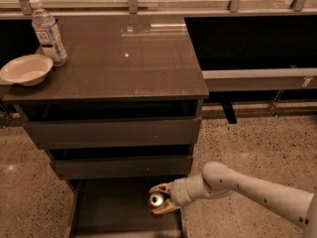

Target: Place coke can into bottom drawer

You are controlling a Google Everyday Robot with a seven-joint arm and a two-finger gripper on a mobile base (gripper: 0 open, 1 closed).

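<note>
I'm clamping the small red aluminium coke can in my pale two-finger gripper, holding it over the right side of the open dark grey-brown bottom drawer.

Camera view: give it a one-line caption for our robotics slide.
The robot arm holds its tool, shut on the coke can, low over the open bottom drawer.

The pincer, clasped round the coke can, hangs over the right side of the open bottom drawer; the tray floor to its left offers free room; the middle drawer front sits behind, leaving headroom; on the worktop, a bowl and water bottle occupy the left edge.
</note>
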